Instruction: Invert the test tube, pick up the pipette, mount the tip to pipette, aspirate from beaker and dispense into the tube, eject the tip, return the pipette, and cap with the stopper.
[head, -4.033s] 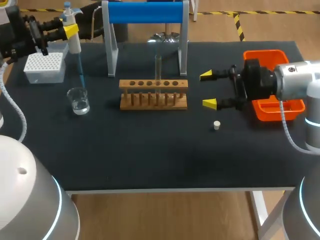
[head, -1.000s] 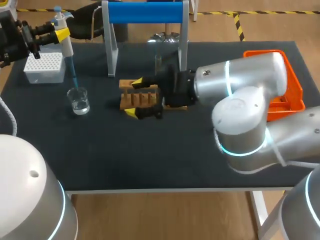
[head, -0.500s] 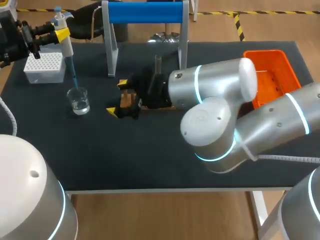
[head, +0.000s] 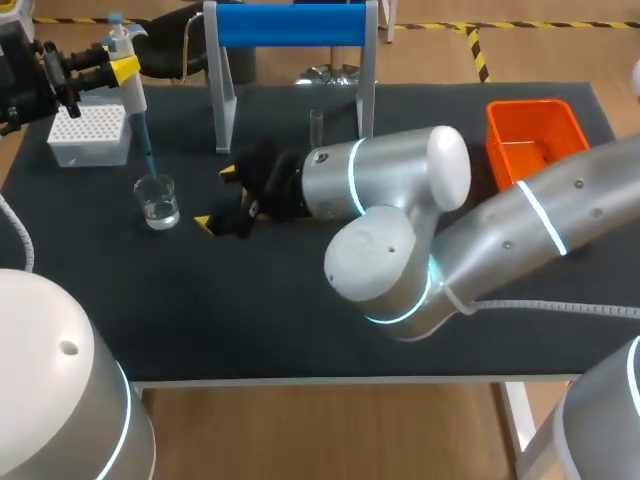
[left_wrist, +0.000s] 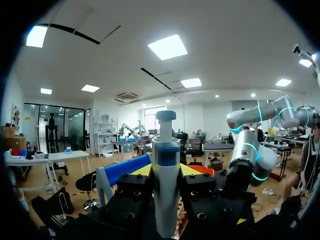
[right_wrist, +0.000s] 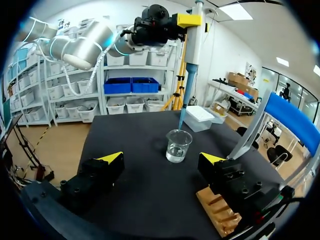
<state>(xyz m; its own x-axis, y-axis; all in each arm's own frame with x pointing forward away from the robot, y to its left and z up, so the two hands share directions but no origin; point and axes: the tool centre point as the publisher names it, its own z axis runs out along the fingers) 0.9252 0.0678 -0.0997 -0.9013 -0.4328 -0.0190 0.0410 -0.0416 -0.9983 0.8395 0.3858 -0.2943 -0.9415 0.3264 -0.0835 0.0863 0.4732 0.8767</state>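
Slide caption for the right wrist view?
Open right gripper faces the beaker; left gripper holds the pipette, tip over it.

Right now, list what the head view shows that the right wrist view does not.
Head view only: the orange bin and the glass tube behind the right arm. Right wrist view only: the wooden rack's end, mostly covered by that arm from above. Both: the beaker, the pipette above it, and the white tip box.
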